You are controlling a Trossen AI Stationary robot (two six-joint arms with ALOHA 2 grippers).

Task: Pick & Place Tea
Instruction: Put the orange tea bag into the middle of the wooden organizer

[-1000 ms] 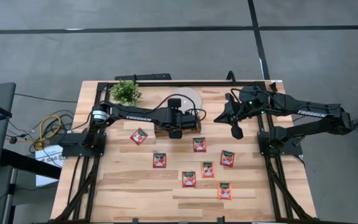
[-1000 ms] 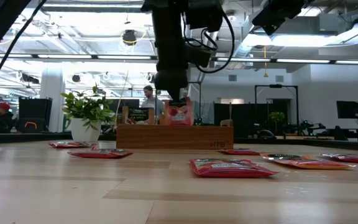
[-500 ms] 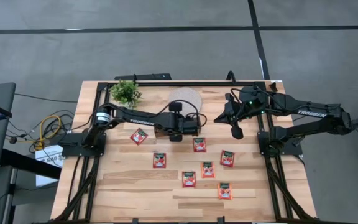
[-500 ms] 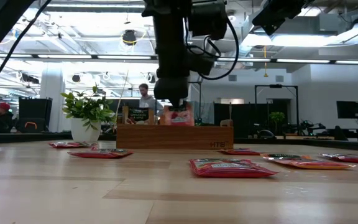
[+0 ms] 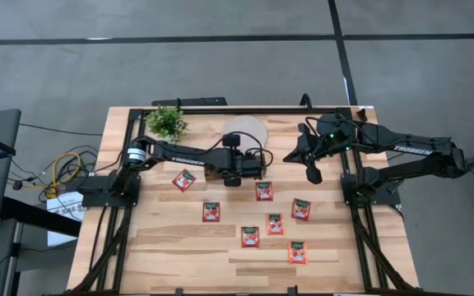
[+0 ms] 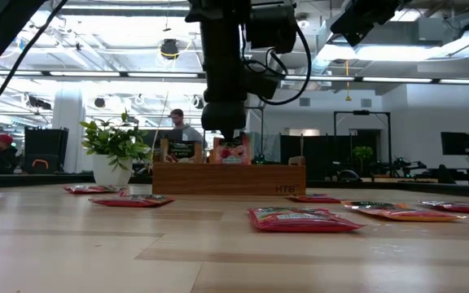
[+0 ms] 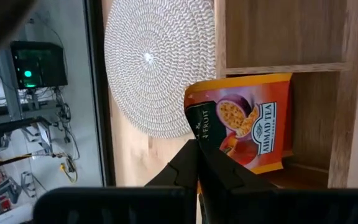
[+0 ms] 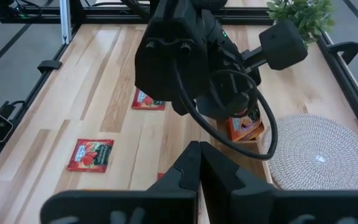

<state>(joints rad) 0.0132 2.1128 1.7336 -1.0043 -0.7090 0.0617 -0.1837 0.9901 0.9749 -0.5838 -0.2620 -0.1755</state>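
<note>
My left gripper is shut on an orange tea sachet with a fruit picture, at the brown wooden tray on the far middle of the table. In the low view the sachet shows above the tray's front wall, its lower part behind that wall. Several red-orange tea sachets lie flat on the table, among them three. My right gripper hangs shut and bare above the table's far right. My left gripper pinches the sachet between its two fingers at one edge, near a corner. The fingers slant down from the table's left side. The sachet stands upright below them inside a tray compartment; whether it touches the floor I cannot tell.
A round white woven disc lies just beyond the tray. A small potted plant stands at the far left. Black frame rails run along the table's edges. Bare wood lies along the near edge and left side.
My left gripper has sunk a little toward the tray, still shut on the sachet. The sachet now stands lower, with less of it above the tray's front wall.
</note>
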